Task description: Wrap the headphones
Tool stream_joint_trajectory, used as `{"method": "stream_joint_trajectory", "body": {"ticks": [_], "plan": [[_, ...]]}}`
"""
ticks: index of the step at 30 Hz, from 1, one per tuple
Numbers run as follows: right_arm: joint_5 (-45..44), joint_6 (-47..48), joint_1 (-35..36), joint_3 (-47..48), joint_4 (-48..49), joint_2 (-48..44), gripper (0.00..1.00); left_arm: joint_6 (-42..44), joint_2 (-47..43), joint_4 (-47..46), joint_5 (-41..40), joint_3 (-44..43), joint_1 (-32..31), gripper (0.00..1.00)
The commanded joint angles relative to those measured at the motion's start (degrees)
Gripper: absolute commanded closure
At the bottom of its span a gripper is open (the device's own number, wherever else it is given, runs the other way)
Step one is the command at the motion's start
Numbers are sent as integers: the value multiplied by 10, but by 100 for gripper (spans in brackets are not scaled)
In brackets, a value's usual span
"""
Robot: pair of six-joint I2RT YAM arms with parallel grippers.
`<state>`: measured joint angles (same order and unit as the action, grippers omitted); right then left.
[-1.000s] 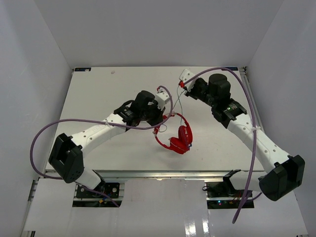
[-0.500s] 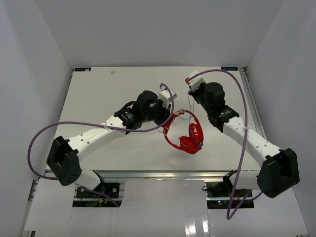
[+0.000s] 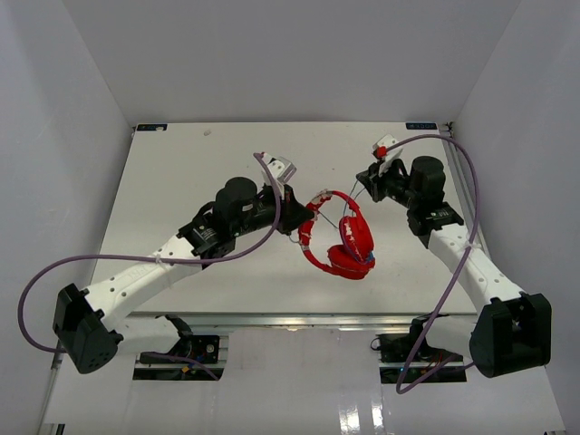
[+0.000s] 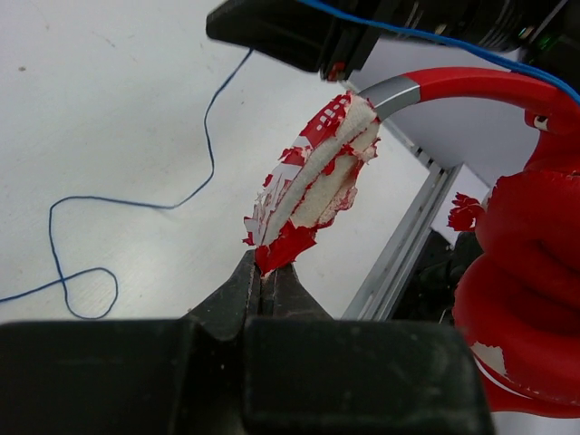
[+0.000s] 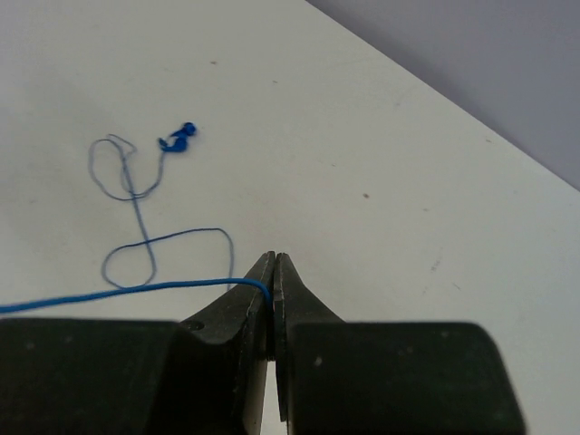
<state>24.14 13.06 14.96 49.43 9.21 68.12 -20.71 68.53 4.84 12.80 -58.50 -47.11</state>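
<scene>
The red headphones (image 3: 349,245) hang above the table's middle, cups together at the lower right. My left gripper (image 3: 302,217) is shut on the worn red-and-white headband pad (image 4: 313,186), and the red cups (image 4: 521,272) show at the right of the left wrist view. My right gripper (image 3: 362,181) is shut on the thin blue cable (image 5: 118,292), which runs off to the left in the right wrist view. The rest of the cable lies in loops on the table (image 5: 149,254) and ends in the small blue plug (image 5: 178,139).
The white table (image 3: 181,172) has walls on three sides. Its metal front rail (image 3: 299,317) runs below the headphones. Purple robot cables (image 3: 136,258) arc from both arms. Loose cable loops (image 4: 82,245) lie on the table in the left wrist view.
My left gripper has carried the headphones to the right and turned them. My right gripper has swung right and down, holding the cable.
</scene>
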Motion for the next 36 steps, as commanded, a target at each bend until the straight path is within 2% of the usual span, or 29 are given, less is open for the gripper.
{"method": "stream_joint_trajectory", "body": {"ticks": [1,8,12,15,20,25,29,36], "plan": [[192,-86,-8,-32,77,-13,92,-83,-41,-101,-8,-6,-3,100],[295,-196,-17,-58,183,-7,92,-152,-26,-151,-28,-26,-3,100],[321,-252,-20,-65,239,-1,91,-181,-8,-162,-28,-42,-3,100],[330,-285,-19,-61,264,9,84,-197,4,-163,-25,-58,-3,100],[349,-317,-19,-43,316,42,57,-208,18,-144,-23,-87,-3,100],[379,-358,-18,-33,415,89,42,-215,18,-122,-33,-113,-3,100],[397,-405,-16,-37,514,128,39,-225,18,-111,-41,-130,-3,100],[399,-418,-9,-54,544,145,38,-236,24,-117,-54,-144,-3,100]]}}
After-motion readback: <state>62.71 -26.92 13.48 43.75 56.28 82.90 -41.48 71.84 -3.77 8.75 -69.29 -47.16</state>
